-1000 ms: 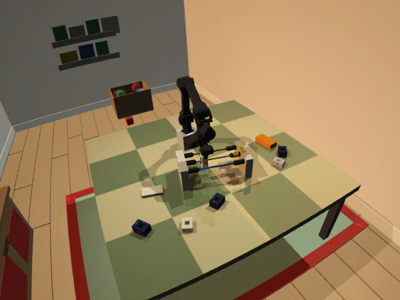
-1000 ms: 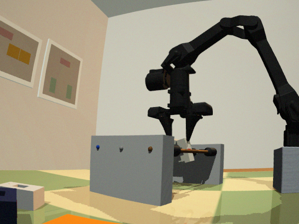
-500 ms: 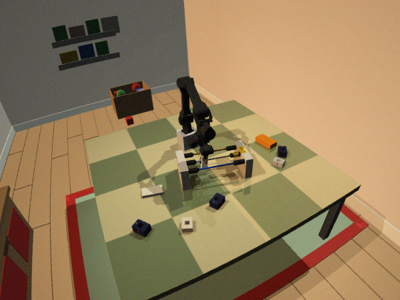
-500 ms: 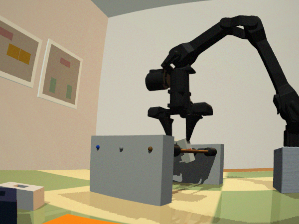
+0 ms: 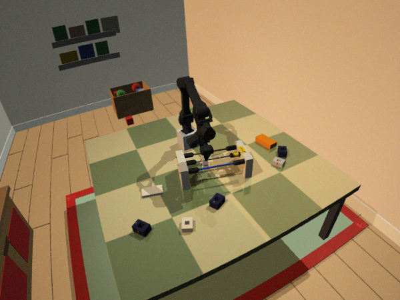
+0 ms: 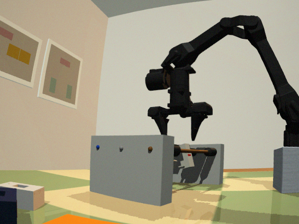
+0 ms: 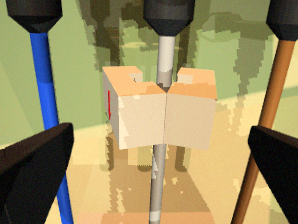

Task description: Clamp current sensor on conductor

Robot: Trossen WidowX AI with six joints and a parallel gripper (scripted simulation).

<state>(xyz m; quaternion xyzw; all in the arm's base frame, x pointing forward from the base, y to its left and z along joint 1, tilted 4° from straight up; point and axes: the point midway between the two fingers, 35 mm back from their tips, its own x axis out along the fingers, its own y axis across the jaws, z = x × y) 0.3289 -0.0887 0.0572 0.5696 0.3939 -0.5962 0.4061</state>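
Note:
The white split-core sensor [image 5: 205, 165] [image 6: 188, 160] [image 7: 142, 120] sits over the middle, grey conductor [image 7: 166, 55] of the rack. Its two halves meet at the top and splay apart below, so it stands open. A red mark [image 6: 189, 155] [image 7: 109, 105] shows on one half; which way it points I cannot tell. My gripper [image 6: 178, 137] [image 7: 163, 132] is open and empty, its fingers above the sensor, one on each side, touching neither half. A yellow collar [image 5: 235, 155] is on the middle conductor's right end in the top view. The yellow label [image 5: 242, 149] on the end block is unreadable.
The blue conductor [image 5: 217, 166] [image 7: 45, 105] and brown conductor [image 6: 193, 151] [image 7: 272, 100] run either side, near the fingers. End blocks [image 5: 184, 177] [image 6: 129, 169] bound the rack. Dark blocks [image 5: 141, 227] [image 5: 217, 201], white blocks [image 5: 187, 227] [image 5: 279, 163] and an orange block [image 5: 265, 141] lie around.

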